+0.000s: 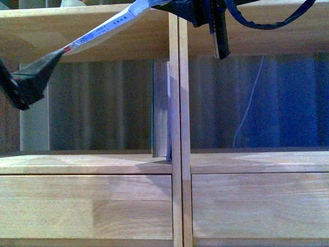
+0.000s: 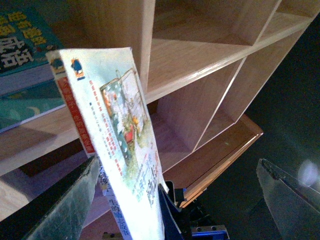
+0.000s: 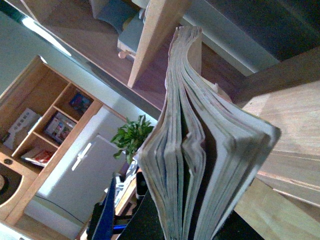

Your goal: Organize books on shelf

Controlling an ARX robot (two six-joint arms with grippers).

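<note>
Light-wood shelf, left bay: teal book upright against divider; paperback pinched in right claw, left claw spread at lower end; best steadied, turned vertical, slid alongside.

Pleated curtain, potted plant — dim light

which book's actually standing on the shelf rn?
The teal book, upright against the left side of the central divider. The thin paperback is slanted in the air, off the shelf.

Fanned page edges of the paperback before light-wood shelf
</note>
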